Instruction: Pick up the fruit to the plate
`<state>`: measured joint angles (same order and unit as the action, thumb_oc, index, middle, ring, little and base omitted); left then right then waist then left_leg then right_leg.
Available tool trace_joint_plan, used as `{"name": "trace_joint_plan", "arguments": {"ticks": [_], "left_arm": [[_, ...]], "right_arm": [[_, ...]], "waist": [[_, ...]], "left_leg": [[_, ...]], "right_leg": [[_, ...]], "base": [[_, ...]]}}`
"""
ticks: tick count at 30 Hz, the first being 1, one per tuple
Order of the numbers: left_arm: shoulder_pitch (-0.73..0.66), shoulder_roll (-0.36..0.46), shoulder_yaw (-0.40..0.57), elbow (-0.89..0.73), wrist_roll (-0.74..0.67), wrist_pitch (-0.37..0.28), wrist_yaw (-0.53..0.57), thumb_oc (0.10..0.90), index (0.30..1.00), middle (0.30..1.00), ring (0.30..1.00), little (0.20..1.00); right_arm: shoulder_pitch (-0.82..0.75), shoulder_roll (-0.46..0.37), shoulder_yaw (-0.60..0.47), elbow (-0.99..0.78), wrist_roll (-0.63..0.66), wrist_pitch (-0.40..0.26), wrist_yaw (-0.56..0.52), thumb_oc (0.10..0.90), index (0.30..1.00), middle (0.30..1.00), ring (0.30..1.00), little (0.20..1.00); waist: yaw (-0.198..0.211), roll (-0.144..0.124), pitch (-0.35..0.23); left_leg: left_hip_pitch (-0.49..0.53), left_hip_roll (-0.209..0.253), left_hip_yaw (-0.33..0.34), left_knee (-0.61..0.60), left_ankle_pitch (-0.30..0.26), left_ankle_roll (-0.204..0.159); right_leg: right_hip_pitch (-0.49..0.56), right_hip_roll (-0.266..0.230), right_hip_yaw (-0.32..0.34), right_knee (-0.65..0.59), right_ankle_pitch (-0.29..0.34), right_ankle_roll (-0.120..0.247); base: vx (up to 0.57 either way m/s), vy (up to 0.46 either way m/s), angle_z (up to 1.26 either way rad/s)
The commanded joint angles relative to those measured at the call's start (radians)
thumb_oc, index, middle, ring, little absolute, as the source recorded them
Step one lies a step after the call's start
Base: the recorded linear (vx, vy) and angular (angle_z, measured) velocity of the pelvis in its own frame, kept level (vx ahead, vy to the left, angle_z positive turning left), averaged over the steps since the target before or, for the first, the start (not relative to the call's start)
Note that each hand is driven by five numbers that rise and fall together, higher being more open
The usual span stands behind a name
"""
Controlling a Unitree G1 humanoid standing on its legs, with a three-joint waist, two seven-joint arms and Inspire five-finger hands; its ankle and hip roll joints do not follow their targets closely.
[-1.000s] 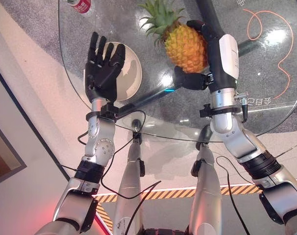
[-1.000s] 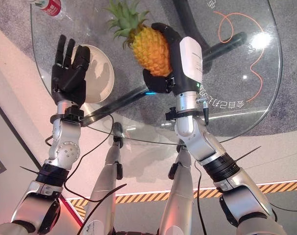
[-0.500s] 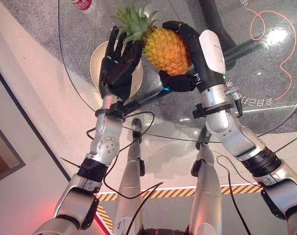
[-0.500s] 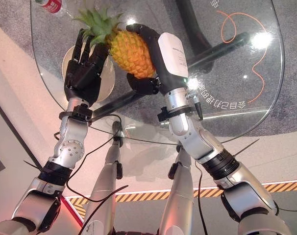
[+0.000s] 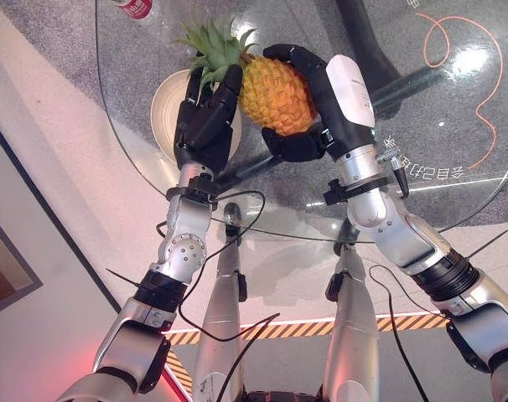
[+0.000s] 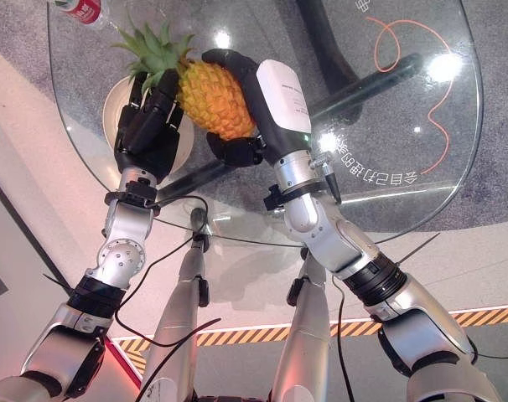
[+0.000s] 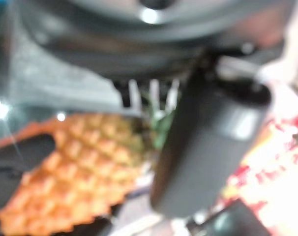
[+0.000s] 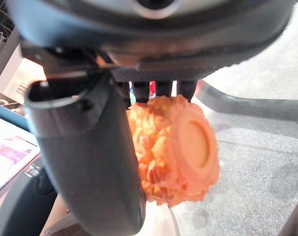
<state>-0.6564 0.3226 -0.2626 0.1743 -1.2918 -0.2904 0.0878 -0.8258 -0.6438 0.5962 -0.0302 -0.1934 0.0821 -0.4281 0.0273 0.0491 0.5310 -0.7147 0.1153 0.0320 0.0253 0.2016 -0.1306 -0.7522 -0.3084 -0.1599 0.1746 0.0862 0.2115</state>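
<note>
Right hand (image 5: pixel 321 100): curled round pineapple (image 5: pixel 275 92)
Left hand (image 5: pixel 205 121): fingers straight, against leafy crown
Plate (image 5: pixel 166 109): beneath left hand, on glass table (image 5: pixel 455 126)

Light: bright, overhead.
Glare: white spots on the glass table (image 5: pixel 455 126).
Blur: left wrist view soft throughout.

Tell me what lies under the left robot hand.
Under the left robot hand lies the cream plate on the glass table. The hand covers much of the plate, so whatever sits on that part cannot be seen. Its fingers touch the pineapple held by the right robot hand.
</note>
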Motion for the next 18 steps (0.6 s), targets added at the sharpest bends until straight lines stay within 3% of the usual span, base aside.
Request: {"name": "trace_joint_plan", "arguments": {"ticks": [1, 18], "left_arm": [[-0.099, 0.0, -0.012, -0.182, -0.014, -0.073, -0.122, 0.8, 0.9, 0.9, 0.9, 0.9], [-0.101, 0.01, -0.015, -0.193, 0.023, -0.065, -0.101, 0.8, 0.9, 0.9, 0.9, 0.9]], "right_arm": [[-0.158, -0.001, 0.029, -0.234, -0.013, -0.089, 0.005, 0.1, 0.3, 0.3, 0.3, 0.2], [-0.185, -0.015, 0.072, -0.256, -0.052, -0.086, 0.054, 0.1, 0.3, 0.3, 0.3, 0.2]], "waist": [[0.013, -0.012, -0.011], [0.019, -0.013, -0.011]], "left_leg": [[0.046, 0.005, 0.023, 0.018, -0.041, 0.0], [0.041, 0.002, 0.018, 0.018, -0.041, -0.001]], "right_leg": [[0.049, 0.002, -0.062, -0.045, 0.085, 0.014], [0.051, 0.002, -0.065, -0.05, 0.086, 0.014]], "base": [[0.0, 0.0, 0.0], [0.0, 0.0, 0.0]]}}
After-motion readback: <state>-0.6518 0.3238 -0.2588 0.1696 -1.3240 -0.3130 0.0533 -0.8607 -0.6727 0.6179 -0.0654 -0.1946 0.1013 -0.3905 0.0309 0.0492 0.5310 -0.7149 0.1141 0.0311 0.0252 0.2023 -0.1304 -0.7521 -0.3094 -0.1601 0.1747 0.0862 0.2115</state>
